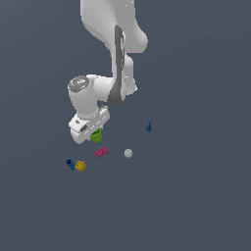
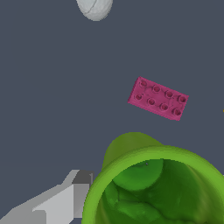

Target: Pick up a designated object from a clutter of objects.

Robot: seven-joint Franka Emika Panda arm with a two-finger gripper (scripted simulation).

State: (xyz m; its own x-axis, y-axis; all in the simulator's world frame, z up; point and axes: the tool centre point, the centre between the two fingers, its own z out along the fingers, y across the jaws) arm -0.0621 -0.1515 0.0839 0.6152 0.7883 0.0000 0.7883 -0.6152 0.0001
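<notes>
At the lower right of the wrist view, the green cup [image 2: 153,188] shows its hollow; hand [image 1: 93,131] grip unclear.

No readable txt, labels, brand marks, nos. or signs in either view. Pink studded brick [image 2: 158,99], mid-right of wrist frame, shows plain studs only, no lettering legible. Arm casing unmarked too.

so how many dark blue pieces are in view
2: one small dark blue piece apart toward the exterior view's right, another dark blue piece touching the yellow block. The arm may hide more.
</notes>
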